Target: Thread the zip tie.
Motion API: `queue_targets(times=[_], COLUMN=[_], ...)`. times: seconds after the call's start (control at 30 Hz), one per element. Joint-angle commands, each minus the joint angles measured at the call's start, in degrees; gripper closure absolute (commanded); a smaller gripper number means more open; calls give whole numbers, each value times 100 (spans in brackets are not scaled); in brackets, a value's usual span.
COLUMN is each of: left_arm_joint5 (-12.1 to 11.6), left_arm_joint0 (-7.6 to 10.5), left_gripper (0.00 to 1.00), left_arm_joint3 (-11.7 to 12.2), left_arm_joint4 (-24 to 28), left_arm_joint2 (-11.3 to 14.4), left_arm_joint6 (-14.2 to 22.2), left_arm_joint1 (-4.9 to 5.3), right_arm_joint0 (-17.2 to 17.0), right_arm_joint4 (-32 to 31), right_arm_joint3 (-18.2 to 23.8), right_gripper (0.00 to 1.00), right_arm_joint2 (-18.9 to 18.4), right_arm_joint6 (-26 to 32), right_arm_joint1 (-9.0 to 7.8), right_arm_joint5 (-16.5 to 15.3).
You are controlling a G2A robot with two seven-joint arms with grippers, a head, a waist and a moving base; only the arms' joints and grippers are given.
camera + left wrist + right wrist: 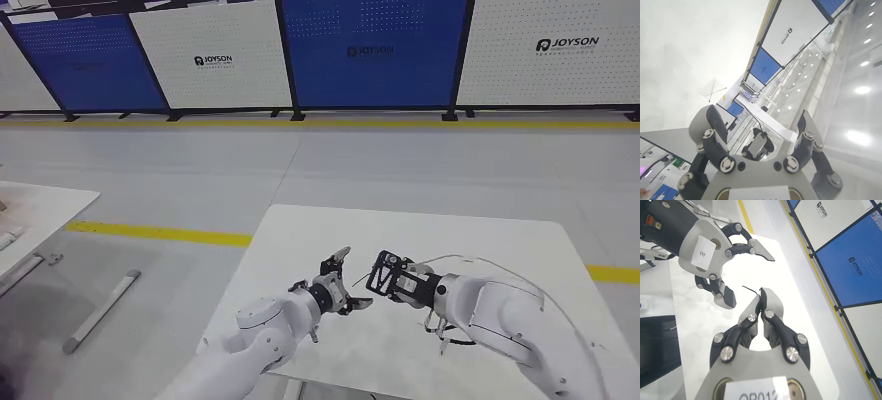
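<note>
A thin black zip tie (749, 288) sticks out of the tips of my right gripper (760, 293), which is shut on it high above the white table (795, 289). Just a short curved end of the tie is visible. My left gripper (752, 280) faces it, open, one finger on either side of the tie's free end without touching it. In the top view the left gripper (352, 280) and right gripper (373, 277) meet tip to tip over the middle of the table (300, 240). The left wrist view has its own gripper (757, 111) open, with the right gripper (759, 141) beyond the gap.
The table's far edge and rounded corners lie close behind the grippers. A second white table (40, 205) stands at the left, with a grey bar (100, 310) on the floor beside it. Blue and white panels (370, 50) line the back.
</note>
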State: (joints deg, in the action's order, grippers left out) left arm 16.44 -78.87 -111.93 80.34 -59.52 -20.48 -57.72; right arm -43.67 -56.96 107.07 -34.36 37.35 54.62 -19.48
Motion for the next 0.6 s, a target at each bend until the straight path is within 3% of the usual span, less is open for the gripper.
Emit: queue_targets(times=[0.0,0.07,0.2,0.33,0.37,0.57], left_arm_joint5=[68,211,304,304,304,304], left_arm_joint0=[8,34,24,10,11,19], left_gripper=[0,43,75,88,98,100], left_arm_joint3=[33,55,68,59,59,60], left_arm_joint4=[196,354,420,415,414,323], left_arm_joint2=[-36,-90,-115,-81,-76,-2], left_arm_joint6=[25,11,35,82,88,157], left_arm_joint1=[-13,-19,-29,-27,-24,4], right_arm_joint0=[0,0,0,0,0,0], right_arm_joint4=[0,0,0,0,0,0], right_arm_joint3=[0,0,0,0,0,0], right_gripper=[100,100,100,100,100,100], right_arm_joint2=[0,0,0,0,0,0], right_arm_joint6=[0,0,0,0,0,0], right_arm_joint1=[0,0,0,0,0,0], right_arm_joint5=[0,0,0,0,0,0])
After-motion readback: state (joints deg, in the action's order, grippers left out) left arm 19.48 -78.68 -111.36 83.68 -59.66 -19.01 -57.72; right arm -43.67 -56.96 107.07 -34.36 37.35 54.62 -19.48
